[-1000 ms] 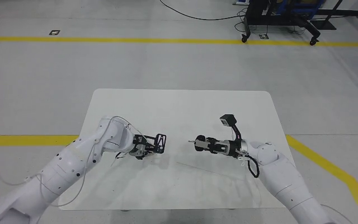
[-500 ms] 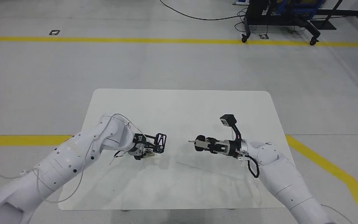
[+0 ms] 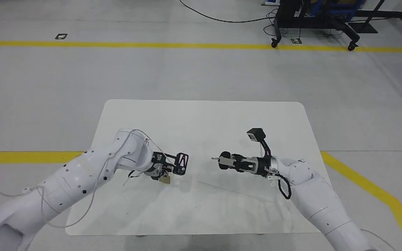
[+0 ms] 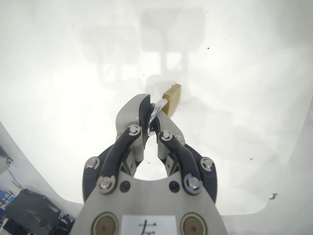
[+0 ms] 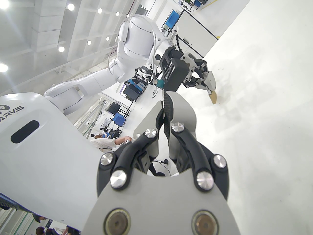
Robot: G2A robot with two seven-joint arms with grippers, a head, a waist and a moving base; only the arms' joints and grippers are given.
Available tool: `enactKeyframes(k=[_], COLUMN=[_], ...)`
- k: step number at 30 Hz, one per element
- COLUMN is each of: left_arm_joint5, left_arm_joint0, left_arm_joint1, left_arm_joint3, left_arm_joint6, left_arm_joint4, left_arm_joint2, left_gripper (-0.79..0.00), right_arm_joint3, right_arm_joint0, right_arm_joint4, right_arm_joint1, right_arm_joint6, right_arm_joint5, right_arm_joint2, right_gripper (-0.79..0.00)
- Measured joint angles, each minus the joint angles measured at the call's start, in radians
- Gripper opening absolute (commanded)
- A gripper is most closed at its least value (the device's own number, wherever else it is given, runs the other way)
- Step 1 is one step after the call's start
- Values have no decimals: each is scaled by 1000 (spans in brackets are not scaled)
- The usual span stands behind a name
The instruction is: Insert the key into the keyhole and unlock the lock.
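Left hand (image 4: 152, 113) grips the lock (image 4: 172, 99) by its shackle (image 4: 156, 107), body dangling; right hand (image 5: 165, 101) pinches the key (image 3: 214, 158), pointing toward it, well apart.

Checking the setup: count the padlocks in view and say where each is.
1. The brass padlock hangs by its shackle from the left gripper, over the white table; none seems hidden.

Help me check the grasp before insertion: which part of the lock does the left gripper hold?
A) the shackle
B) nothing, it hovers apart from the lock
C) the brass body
A: in the left wrist view the left gripper is shut on the silver shackle, with the brass body sticking out past the fingertips.
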Motion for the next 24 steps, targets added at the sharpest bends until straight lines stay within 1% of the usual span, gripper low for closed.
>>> enactKeyframes(k=[5,8,11,14,15,17,18,20,21,24], left_arm_joint5=[32,72,153,213,245,306,348,406,444,536], left_arm_joint0=[-11,-9,-6,-2,5,27,47,87,119,204], left_arm_joint1=[5,11,25,52,66,90,106,132,148,181], left_arm_joint3=[-13,-19,-48,-173,-230,-308,-350,-395,-413,-432], left_arm_joint6=[-29,-21,22,58,63,74,86,102,113,90], left_arm_joint4=[-25,-46,-57,-26,-17,-25,-40,-66,-88,-139], left_arm_joint2=[2,-25,-78,-150,-185,-244,-287,-350,-389,-462], left_gripper=[-785,-785,-785,-785,-785,-785,-785,-785,-785,-785], right_arm_joint3=[0,0,0,0,0,0,0,0,0,0], right_arm_joint0=[0,0,0,0,0,0,0,0,0,0], right_arm_joint4=[0,0,0,0,0,0,0,0,0,0], right_arm_joint1=[0,0,0,0,0,0,0,0,0,0], right_arm_joint6=[0,0,0,0,0,0,0,0,0,0], right_arm_joint5=[0,0,0,0,0,0,0,0,0,0], right_arm_joint2=[0,0,0,0,0,0,0,0,0,0], right_gripper=[-785,-785,-785,-785,-785,-785,-785,-785,-785,-785])
